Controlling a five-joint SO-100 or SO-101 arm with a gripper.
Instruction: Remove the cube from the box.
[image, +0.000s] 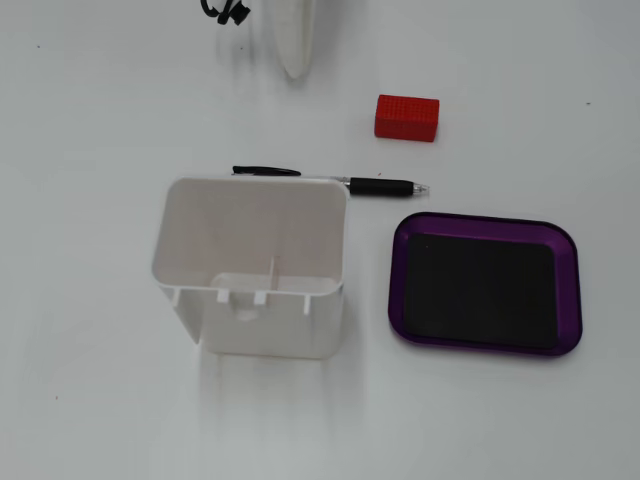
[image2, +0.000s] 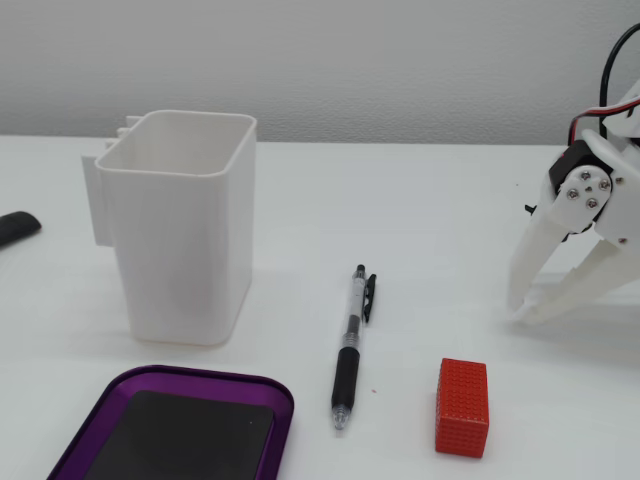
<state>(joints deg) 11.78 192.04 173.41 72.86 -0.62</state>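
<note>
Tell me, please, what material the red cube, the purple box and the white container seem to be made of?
The cube looks like plastic, perhaps 3D-printed: matte red with a fine dotted grid. The box could be anodized metal or glossy plastic: its purple rim shines, and the black floor looks matte, maybe rubber. The white container seems moulded plastic: smooth, slightly glossy thin walls with ribs.
</note>
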